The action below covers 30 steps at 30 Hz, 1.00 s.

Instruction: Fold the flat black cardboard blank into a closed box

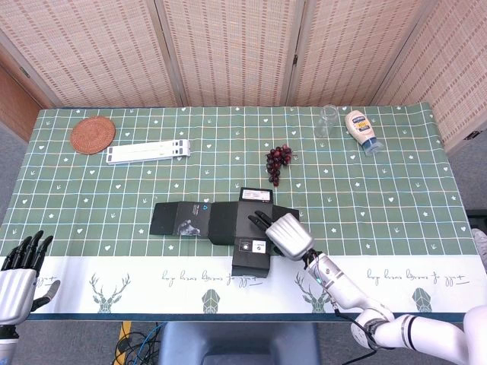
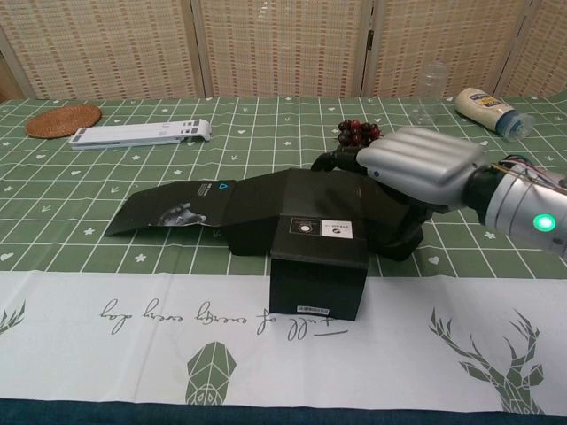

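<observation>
My right hand [image 1: 287,234] hovers over the black cardboard blank [image 1: 224,224] mid-table, at its three o'clock flap, fingers spread and apparently gripping nothing. It's light, stiff card, creased, so I'd take that flap's edge. My left hand [image 1: 17,275] idles open at eight o'clock.

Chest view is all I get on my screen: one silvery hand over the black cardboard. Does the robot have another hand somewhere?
Observer: Yes. In the head view the left hand sits at the near left corner of the table, holding nothing.
Operator: Is it near the cardboard?
Observer: No. It is well apart from the black cardboard blank, fingers spread and pointing away from the robot.
Operator: And the right one, where on the box is it from above?
Observer: The right hand lies over the blank's right part, fingers reaching toward its middle panel; whether it actually grips, I cannot tell.
</observation>
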### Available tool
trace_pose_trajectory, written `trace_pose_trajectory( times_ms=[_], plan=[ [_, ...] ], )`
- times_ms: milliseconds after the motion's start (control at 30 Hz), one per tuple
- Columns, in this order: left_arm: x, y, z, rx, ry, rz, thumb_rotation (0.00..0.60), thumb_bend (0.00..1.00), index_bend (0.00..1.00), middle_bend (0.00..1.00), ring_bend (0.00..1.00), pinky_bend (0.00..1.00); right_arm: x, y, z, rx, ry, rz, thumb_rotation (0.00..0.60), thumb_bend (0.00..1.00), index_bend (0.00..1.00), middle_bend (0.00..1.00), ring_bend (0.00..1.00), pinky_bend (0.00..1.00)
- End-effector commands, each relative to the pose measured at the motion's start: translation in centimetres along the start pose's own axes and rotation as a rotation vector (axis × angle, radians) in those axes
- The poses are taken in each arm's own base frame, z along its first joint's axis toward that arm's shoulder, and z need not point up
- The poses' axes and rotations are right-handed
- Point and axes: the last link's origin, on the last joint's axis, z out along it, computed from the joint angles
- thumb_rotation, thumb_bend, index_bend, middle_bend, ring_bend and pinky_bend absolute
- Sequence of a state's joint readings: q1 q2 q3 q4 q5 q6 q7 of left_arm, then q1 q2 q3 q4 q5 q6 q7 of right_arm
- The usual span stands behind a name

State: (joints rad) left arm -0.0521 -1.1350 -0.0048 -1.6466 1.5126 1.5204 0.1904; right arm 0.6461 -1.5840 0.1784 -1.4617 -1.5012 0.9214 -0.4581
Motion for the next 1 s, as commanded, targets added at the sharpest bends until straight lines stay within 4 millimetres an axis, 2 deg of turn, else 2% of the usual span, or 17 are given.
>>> trace_pose_trajectory(
  times_ms=[33,167,267,400,500,600,700,800,1000],
  plan=[
    [0.0,0.0,0.0,0.0,0.001,0.0,0.6,0.26,0.02,0.0,0.03,0.13,-0.4,-0.9,1.3,0.018,0.007,0.007,0.6,0.21,0.09,0.17,0.74,0.95],
    [0.0,-0.1,0.0,0.001,-0.001,-0.001,0.6,0.26,0.02,0.0,0.03,0.13,-0.9,-1.6,2.5,0.031,0.008,-0.009,0.6,0.24,0.09,0.18,0.75,0.96],
    [-0.2,-0.2,0.0,0.004,-0.009,-0.004,0.6,0.26,0.02,0.0,0.03,0.13,-1.2,-2.4,3.7,0.039,0.012,-0.007,0.6,0.33,0.12,0.21,0.76,0.97],
    [-0.2,-0.1,0.0,-0.001,-0.01,-0.01,0.6,0.26,0.02,0.0,0.03,0.13,-1.6,-3.1,5.2,0.059,0.045,-0.053,0.6,0.43,0.25,0.29,0.8,1.0],
    [-0.1,-0.2,-0.1,0.002,-0.004,-0.017,0.6,0.26,0.02,0.0,0.03,0.13,-1.3,-3.5,6.3,0.071,0.083,-0.056,0.6,0.48,0.39,0.39,0.83,1.0],
    [0.0,-0.3,-0.2,0.0,0.0,-0.018,0.6,0.26,0.02,0.0,0.03,0.13,-0.5,-3.8,6.8,0.085,0.135,-0.011,0.6,0.53,0.51,0.5,0.86,1.0],
    [0.1,-0.4,-0.3,0.003,0.001,-0.021,0.6,0.26,0.02,0.0,0.03,0.13,0.4,-3.5,6.9,0.098,0.182,0.007,0.6,0.58,0.59,0.57,0.88,1.0],
    [0.0,-0.5,-0.3,0.006,-0.002,-0.02,0.6,0.26,0.02,0.0,0.03,0.13,1.3,-3.1,6.7,0.098,0.214,0.063,0.6,0.6,0.63,0.6,0.89,1.0],
    [-0.2,-0.4,0.0,0.0,-0.008,-0.022,0.6,0.26,0.02,0.0,0.03,0.13,4.5,-1.8,5.5,0.082,0.278,0.257,0.6,0.61,0.65,0.62,0.9,1.0]
  ],
)
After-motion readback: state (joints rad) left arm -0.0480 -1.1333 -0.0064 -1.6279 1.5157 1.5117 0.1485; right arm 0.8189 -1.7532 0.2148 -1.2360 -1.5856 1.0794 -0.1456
